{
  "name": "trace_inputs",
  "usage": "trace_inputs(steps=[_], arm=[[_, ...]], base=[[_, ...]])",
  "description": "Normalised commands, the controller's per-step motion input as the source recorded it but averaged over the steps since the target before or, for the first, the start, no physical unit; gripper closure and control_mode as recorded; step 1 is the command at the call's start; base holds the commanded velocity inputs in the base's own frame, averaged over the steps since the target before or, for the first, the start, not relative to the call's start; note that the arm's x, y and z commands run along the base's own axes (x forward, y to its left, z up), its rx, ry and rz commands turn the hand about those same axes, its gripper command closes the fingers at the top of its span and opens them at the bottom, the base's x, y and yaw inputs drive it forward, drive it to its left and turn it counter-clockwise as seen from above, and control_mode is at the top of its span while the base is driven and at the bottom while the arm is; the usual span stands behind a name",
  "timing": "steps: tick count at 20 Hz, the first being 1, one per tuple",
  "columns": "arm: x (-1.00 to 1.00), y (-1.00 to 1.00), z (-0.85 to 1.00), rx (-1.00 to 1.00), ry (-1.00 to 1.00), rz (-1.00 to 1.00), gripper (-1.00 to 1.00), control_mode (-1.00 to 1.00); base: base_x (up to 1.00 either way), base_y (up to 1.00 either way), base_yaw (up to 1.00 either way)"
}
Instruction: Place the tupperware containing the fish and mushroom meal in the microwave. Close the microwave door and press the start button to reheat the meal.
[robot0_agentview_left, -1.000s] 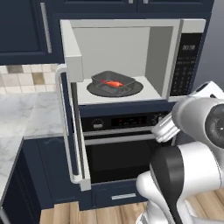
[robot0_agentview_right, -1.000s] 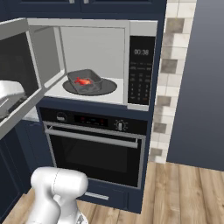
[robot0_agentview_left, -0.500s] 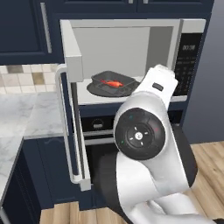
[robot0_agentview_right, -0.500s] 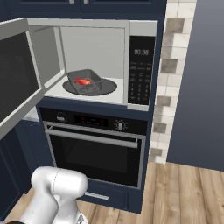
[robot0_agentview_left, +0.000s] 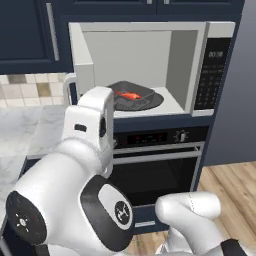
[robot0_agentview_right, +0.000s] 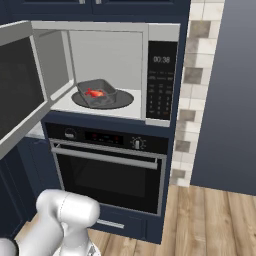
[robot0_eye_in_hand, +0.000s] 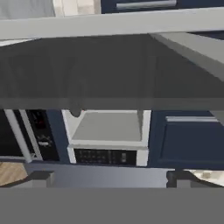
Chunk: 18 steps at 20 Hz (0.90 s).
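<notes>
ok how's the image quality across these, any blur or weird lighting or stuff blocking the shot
Left base view: sharp, but the white arm blocks the lower left. Right base view: clean, flat even light, soft shadow under the tupperware. Hand view: rolled over, and the dark glass of the microwave door dims what shows through it.

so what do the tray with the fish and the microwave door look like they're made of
The small dark grey rectangular tray looks like matte plastic: dull, even surface, soft rounded rim, though a render leaves that open. The wide open microwave door looks like dark tinted glass in a light silver frame, probably brushed metal or painted plastic; through its panel the hand view shows the cavity dimly.
</notes>
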Motion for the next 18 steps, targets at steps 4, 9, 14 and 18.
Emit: trace_inputs(steps=[4, 9, 14, 18], arm=[[0.00, 1.00, -0.34, -0.29, -0.11, 0.00, -1.00, -1.00], [0.00, 0.99, -0.25, -0.17, -0.02, 0.00, -1.00, -1.00], [0.24, 0.64, -0.11, -0.05, 0.02, 0.00, -1.00, -1.00], [0.58, 0.24, -0.09, 0.00, 0.05, 0.00, -1.00, -1.00]], base=[[0.00, 0.00, 0.00], [0.00, 0.00, 0.00], [0.00, 0.00, 0.00], [0.00, 0.00, 0.00]])
